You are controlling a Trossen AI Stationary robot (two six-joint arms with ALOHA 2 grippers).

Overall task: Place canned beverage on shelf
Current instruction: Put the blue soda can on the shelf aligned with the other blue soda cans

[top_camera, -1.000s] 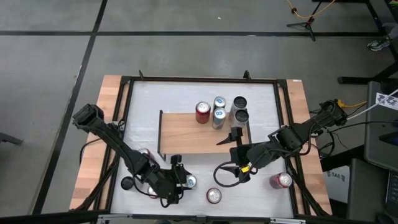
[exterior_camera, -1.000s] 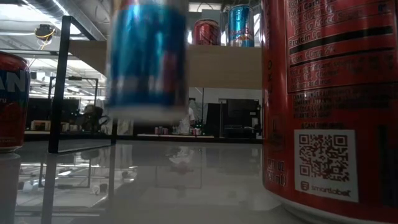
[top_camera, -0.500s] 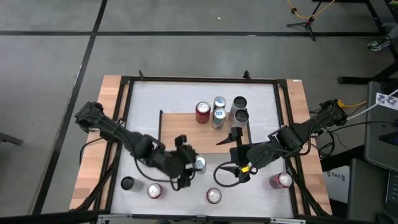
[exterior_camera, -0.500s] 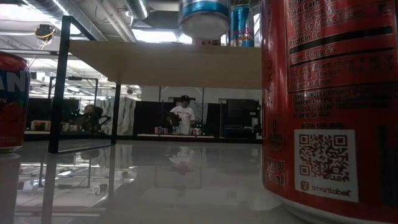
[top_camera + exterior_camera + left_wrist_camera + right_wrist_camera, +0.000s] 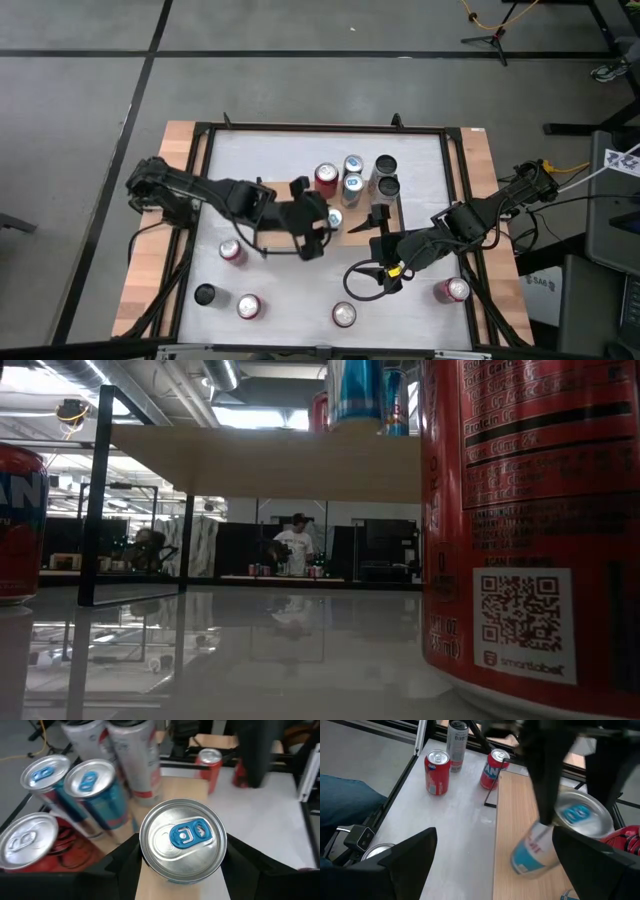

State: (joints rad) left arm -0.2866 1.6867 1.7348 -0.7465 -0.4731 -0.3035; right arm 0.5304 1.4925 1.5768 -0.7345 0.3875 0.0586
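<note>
While the white worktop [image 5: 300, 160] carries loose cans around it, the wooden shelf [image 5: 280, 215] stands near its middle with five cans grouped at its far right corner. Above the shelf's right part, the left pincer [image 5: 322, 222] is closed on a blue can [image 5: 334, 218]. The right pincer [image 5: 366, 280] waits over the worktop just beside the shelf, jaws wide apart and empty.

The held blue can [image 5: 555, 837] is blurred; its lower body hidden.
</note>
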